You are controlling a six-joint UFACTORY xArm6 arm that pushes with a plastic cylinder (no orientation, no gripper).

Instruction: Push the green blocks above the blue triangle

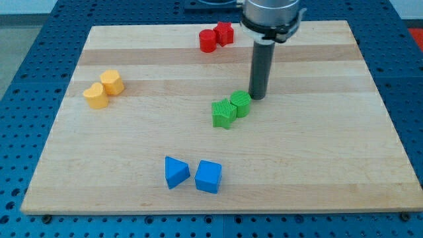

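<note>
Two green blocks touch near the board's middle: a green star-like block (223,112) on the left and a green round block (240,103) on the right. The blue triangle (176,172) lies near the view's bottom, left of a blue cube (208,176). My tip (257,96) stands just to the right of the green round block, touching or nearly touching its upper right side. The green blocks are above and to the right of the blue triangle.
Two red blocks (215,37) sit together at the view's top. Two yellow blocks (104,88) sit together at the left. The wooden board (330,165) rests on a blue perforated table.
</note>
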